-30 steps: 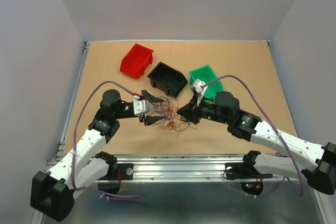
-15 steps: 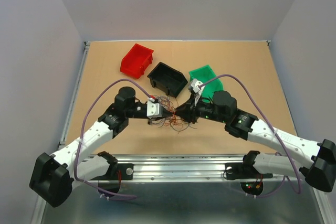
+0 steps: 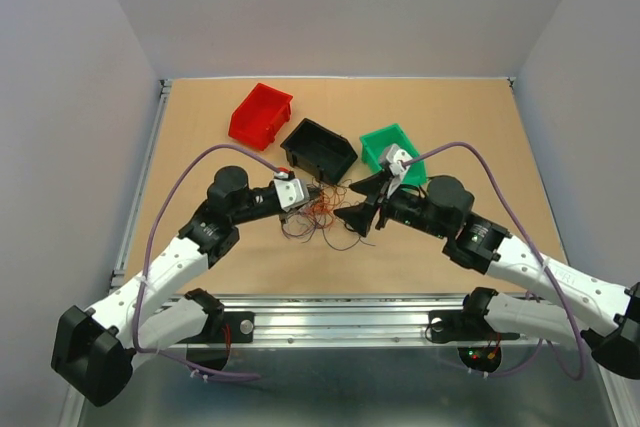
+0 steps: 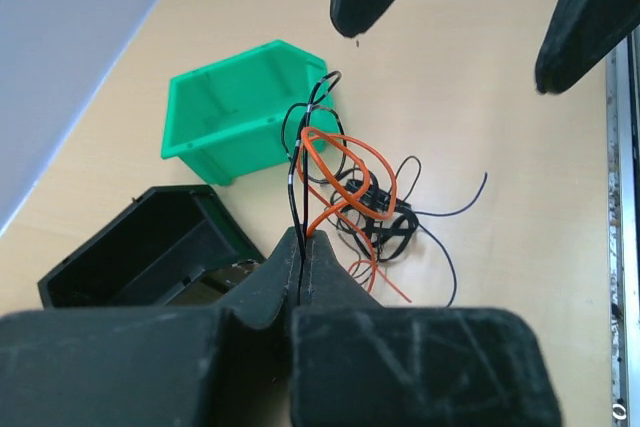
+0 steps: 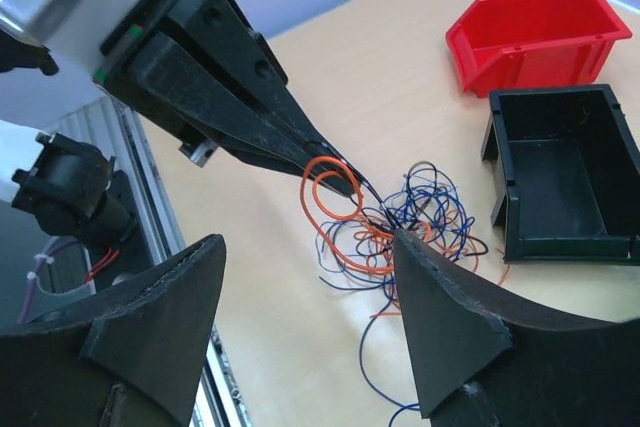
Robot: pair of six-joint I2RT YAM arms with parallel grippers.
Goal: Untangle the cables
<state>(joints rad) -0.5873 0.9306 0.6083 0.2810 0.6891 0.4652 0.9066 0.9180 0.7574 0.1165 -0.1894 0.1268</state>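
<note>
The left gripper [image 4: 300, 247] is pressed together on a few strands, at least one black and one orange. They rise from its tips into the cables [image 4: 345, 182], a loose tangle of orange, black and blue wire. Most of it lies on the table [image 3: 200, 127], just on the near side of the black bin [image 3: 318, 150]. Facing it across the tangle, the right gripper [image 5: 305, 257] is spread wide and holds nothing, hanging just above the wires.

With one pinch made, the step in hand looks like drawing a strand free. The next move probably calls for the right claw to close on the rest of the clump as an anchor. The arms would then part gently, so that loops slide rather than tighten.

The black bin shows no wire inside. The red bin [image 3: 260, 115] to its left and the green bin [image 3: 392, 147] to its right also look empty.
</note>
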